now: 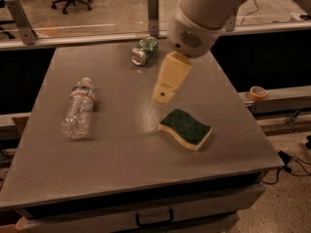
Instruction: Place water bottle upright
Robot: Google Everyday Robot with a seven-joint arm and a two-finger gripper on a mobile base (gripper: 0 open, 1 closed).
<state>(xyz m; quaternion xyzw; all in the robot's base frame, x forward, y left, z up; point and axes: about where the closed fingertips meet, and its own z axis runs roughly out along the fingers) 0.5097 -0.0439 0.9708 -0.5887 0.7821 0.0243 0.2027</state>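
Note:
The water bottle (78, 109), clear ribbed plastic with a white-and-red label band near the neck, lies on its side at the left of the grey table (121, 164), cap pointing to the far side. My gripper (163, 96) hangs over the middle of the table, well to the right of the bottle and high above the far left of the sponge. It holds nothing.
A green-and-yellow sponge (185, 128) lies right of centre. A crushed green can (145, 51) lies near the table's far edge. A glass barrier with metal posts (153, 8) runs behind the table. A tape roll (257, 92) sits on a ledge at right.

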